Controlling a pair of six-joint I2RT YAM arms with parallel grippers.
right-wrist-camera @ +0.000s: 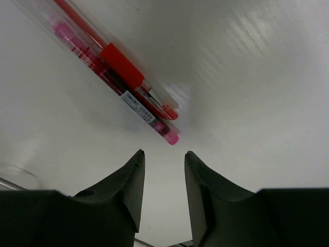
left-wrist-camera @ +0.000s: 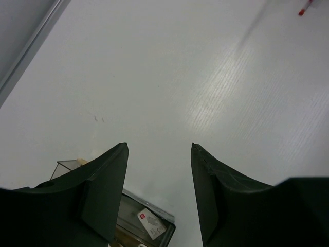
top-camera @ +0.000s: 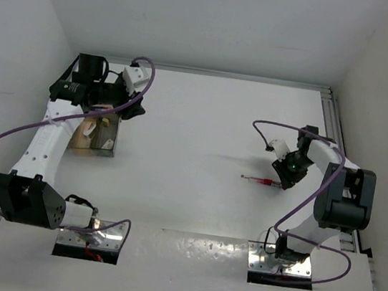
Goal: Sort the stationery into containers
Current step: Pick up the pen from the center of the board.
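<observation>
Nearly done, we judge: box (top-camera: 115, 143) holds items (top-camera: 89, 129); two pens (right-wrist-camera: 121, 82) well right of box remain. Right gripper (right-wrist-camera: 163, 153) fingers apart near pens; left gripper (left-wrist-camera: 159, 146) apart, empty, above box.

A: Which surface is shown?
B: White counter (top-camera: 204, 125), enclosed by white walls (top-camera: 198, 16) at left, back and right.
A: Edge detail?
B: Metal rail (top-camera: 331, 128) along the right side; glossy panel (top-camera: 185, 260) across the near edge.

No legible text; blurred print on pen (right-wrist-camera: 134, 105) label and eraser (left-wrist-camera: 152, 223) wrapper
</observation>
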